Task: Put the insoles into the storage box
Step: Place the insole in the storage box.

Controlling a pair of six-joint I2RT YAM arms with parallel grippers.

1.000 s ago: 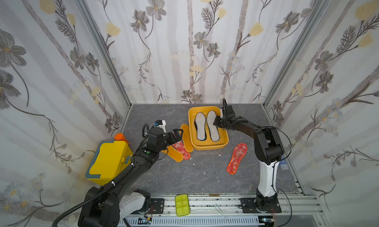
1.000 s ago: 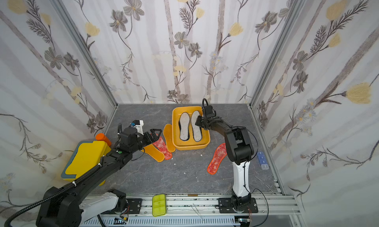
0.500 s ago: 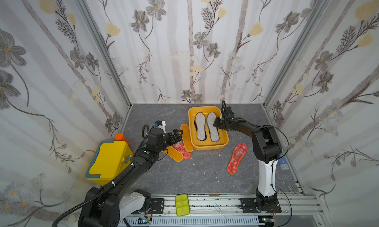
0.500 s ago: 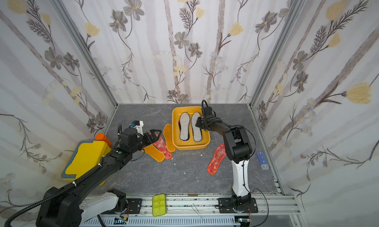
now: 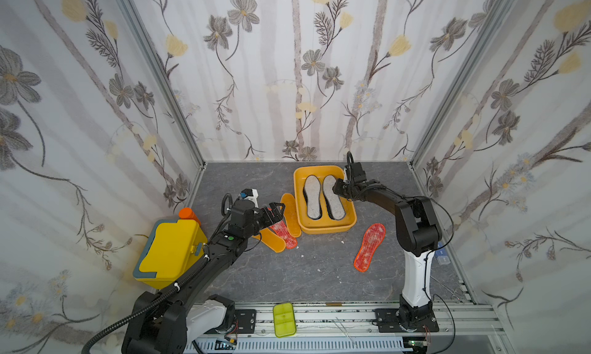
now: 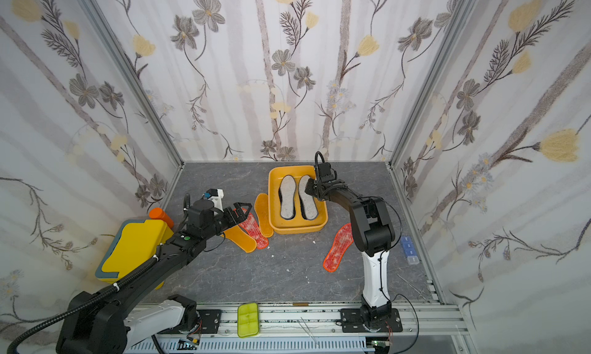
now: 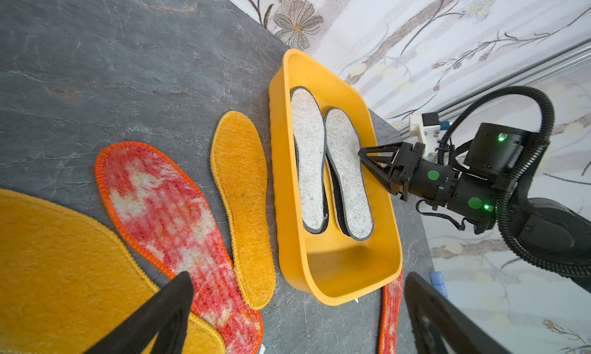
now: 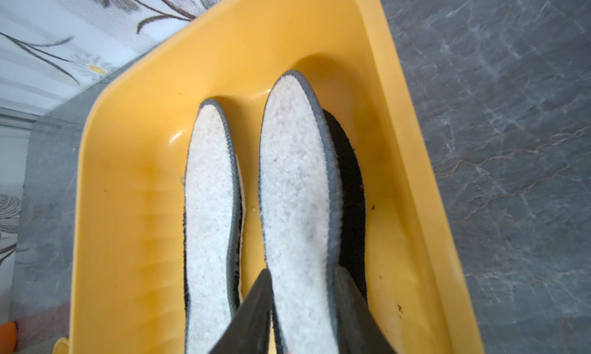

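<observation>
The yellow-orange storage box (image 5: 326,231) (image 7: 339,272) holds two grey-white felt insoles (image 5: 311,195) (image 8: 208,192) side by side, with black insoles (image 8: 348,176) showing under them. My right gripper (image 5: 335,187) (image 8: 303,272) hovers low over the right felt insole (image 8: 294,176), its jaws parted either side of it. Left of the box lie two orange-yellow insoles (image 5: 291,213) (image 5: 271,240) and a red-orange speckled one (image 5: 283,232) between them. My left gripper (image 5: 277,212) (image 7: 300,277) hangs wide open just above these, holding nothing. Another speckled insole (image 5: 370,242) lies right of the box.
A yellow lidded box (image 5: 169,250) with an orange cylinder (image 5: 188,213) behind it stands at the left wall. A lime-green tray (image 5: 284,319) sits on the front rail. A small blue case (image 6: 409,250) lies by the right wall.
My right gripper's jaws have parted, letting go of the right felt insole, which rests in the storage box. The left arm has not moved.
</observation>
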